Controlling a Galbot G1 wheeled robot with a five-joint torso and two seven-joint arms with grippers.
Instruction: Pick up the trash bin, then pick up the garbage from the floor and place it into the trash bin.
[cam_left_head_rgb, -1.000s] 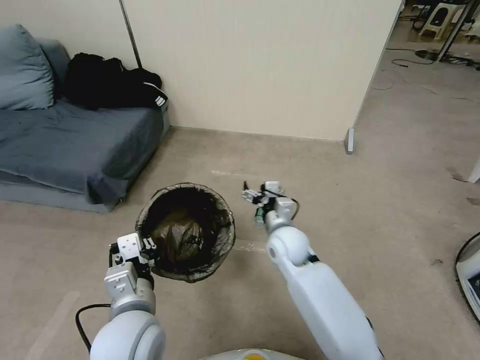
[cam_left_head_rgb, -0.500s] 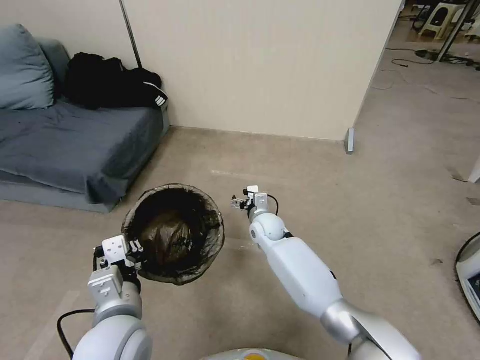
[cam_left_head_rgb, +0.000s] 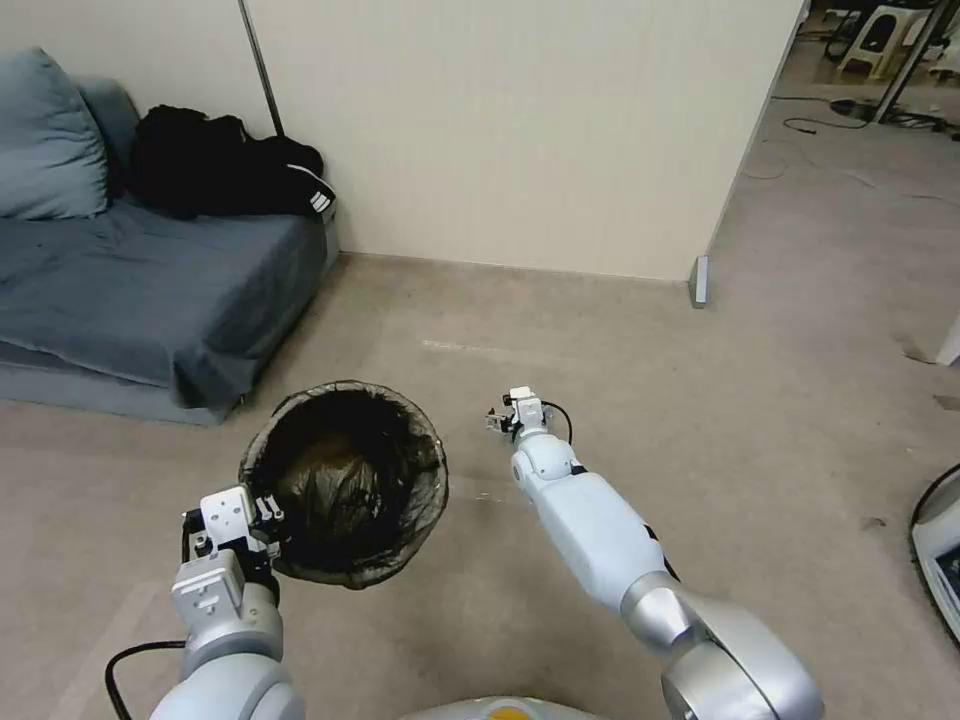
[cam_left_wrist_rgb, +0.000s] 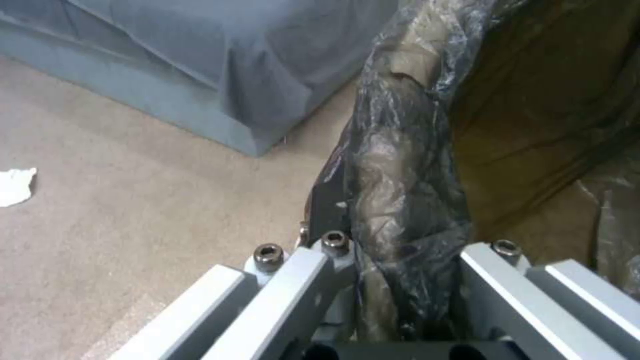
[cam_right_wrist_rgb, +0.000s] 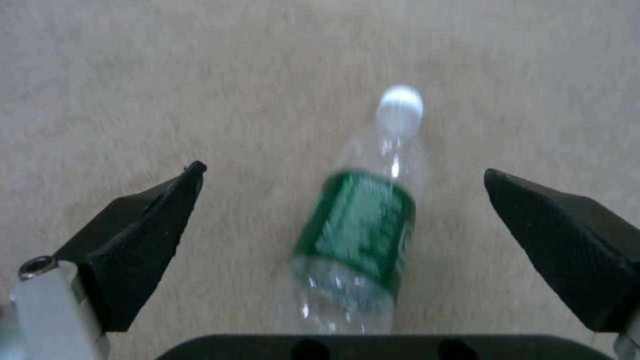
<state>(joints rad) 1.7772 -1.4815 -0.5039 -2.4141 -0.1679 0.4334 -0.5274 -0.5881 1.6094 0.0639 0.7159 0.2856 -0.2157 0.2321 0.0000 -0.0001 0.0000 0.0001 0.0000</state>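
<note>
The trash bin (cam_left_head_rgb: 345, 480), lined with a dark bag, hangs above the carpet. My left gripper (cam_left_head_rgb: 258, 515) is shut on its near rim. In the left wrist view its fingers (cam_left_wrist_rgb: 313, 270) clamp the bag-covered rim (cam_left_wrist_rgb: 400, 200). My right gripper (cam_left_head_rgb: 507, 415) points down at the floor, to the right of the bin. In the right wrist view it stands open (cam_right_wrist_rgb: 343, 171) over a piece of garbage, a clear plastic bottle with a green label (cam_right_wrist_rgb: 360, 235) lying on the carpet between the fingertips. A crumpled white tissue (cam_left_wrist_rgb: 13, 186) lies on the floor near the sofa.
A grey-blue sofa (cam_left_head_rgb: 130, 290) with a black garment (cam_left_head_rgb: 225, 165) stands at the left. A beige partition wall (cam_left_head_rgb: 520, 130) runs across the back, with a metal foot (cam_left_head_rgb: 699, 280) at its end. A white object (cam_left_head_rgb: 940, 545) sits at the right edge.
My right arm has stretched out and lowered its gripper over the bottle on the floor. The bin, held in my left gripper, has shifted a little to the left and nearer.
</note>
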